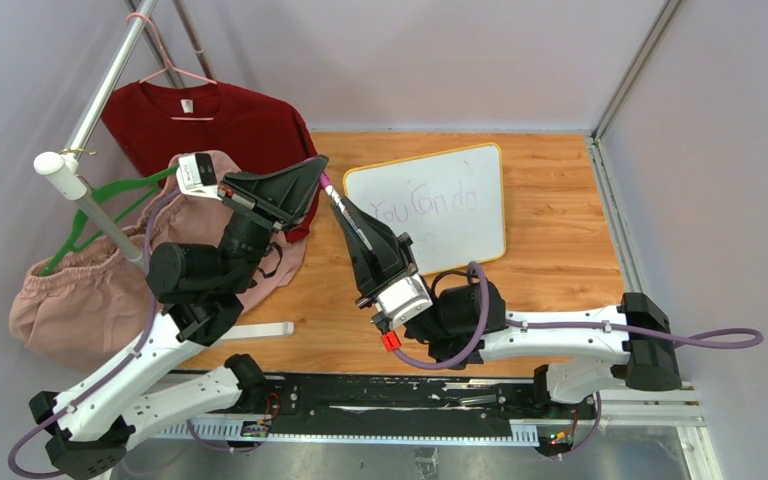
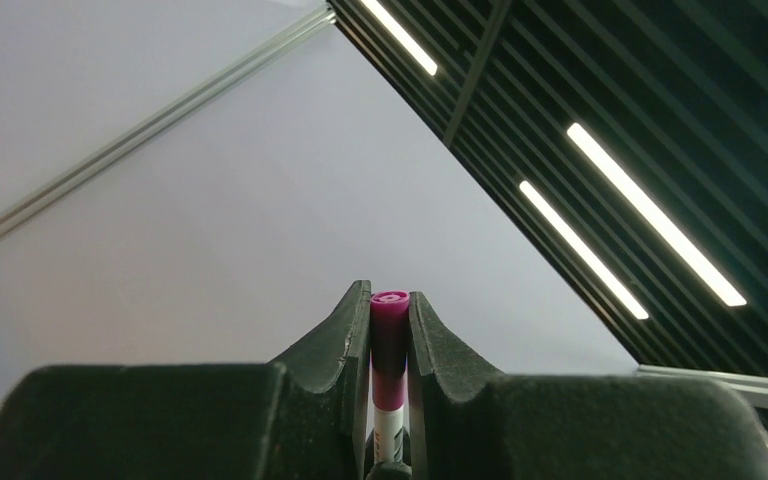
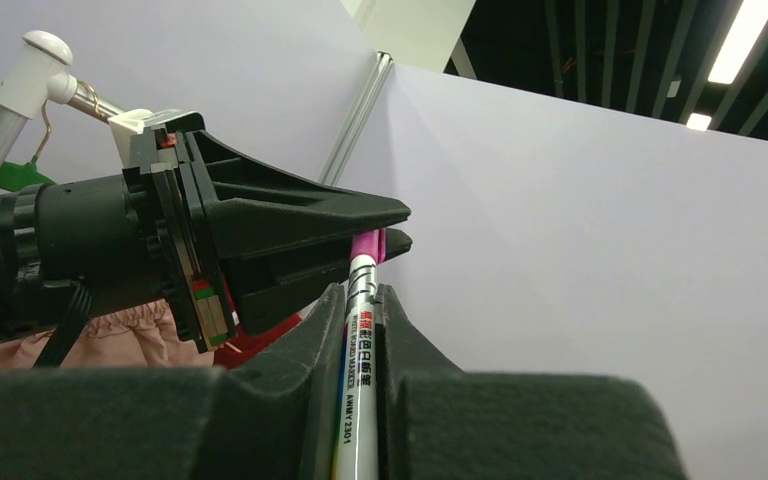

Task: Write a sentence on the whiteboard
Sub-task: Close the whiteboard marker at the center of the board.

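Observation:
The whiteboard (image 1: 470, 235) lies flat on the wooden table at the back centre. The sentence (image 1: 425, 207), in thin purple marker, reads about "You can do". A white marker (image 1: 337, 200) with a magenta cap hangs in the air left of the board, gripped by both grippers. My left gripper (image 1: 317, 166) is shut on the magenta cap (image 2: 389, 335), which sits upright between the left gripper's tips (image 2: 389, 298). My right gripper (image 1: 352, 218) is shut on the white printed barrel (image 3: 358, 350). In the right wrist view the left gripper (image 3: 392, 228) pinches the cap (image 3: 366, 245) just beyond my right gripper (image 3: 360, 292).
A red T-shirt (image 1: 210, 120) hangs on a pink hanger from a rack pole (image 1: 100, 95) at the back left. A pink garment (image 1: 70, 300) on a green hanger (image 1: 110, 200) hangs in front of it. A white strip (image 1: 258, 330) lies near the left arm. Grey walls enclose the table.

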Motion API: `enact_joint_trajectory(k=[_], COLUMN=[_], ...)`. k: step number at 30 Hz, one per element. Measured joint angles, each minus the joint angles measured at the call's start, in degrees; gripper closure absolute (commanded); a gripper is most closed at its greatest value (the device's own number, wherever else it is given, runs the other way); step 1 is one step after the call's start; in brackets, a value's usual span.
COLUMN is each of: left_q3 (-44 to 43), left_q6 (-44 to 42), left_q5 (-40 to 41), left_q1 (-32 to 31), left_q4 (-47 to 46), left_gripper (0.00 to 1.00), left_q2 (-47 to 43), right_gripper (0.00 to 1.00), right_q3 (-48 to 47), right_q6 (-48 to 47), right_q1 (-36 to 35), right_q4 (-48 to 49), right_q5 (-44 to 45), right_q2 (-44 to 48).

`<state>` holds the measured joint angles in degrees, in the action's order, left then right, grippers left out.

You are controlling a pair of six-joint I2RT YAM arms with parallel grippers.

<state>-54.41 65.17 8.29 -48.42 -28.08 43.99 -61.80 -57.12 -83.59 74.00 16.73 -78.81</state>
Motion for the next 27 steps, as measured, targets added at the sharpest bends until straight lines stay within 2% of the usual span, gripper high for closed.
enact_joint_trajectory(k=[27], left_q3=[-0.66], left_q6=[-0.74], left_q5=[7.08], left_q1=[-5.35], left_q4=[-4.74], left_gripper=[1.00], left_q2=[1.77], right_gripper=[1.00], right_q3=[-4.50], right_q6=[-2.25], right_q1=[-0.39], right_q4=[0.50], right_q5=[0.85], right_q2=[-2.82])
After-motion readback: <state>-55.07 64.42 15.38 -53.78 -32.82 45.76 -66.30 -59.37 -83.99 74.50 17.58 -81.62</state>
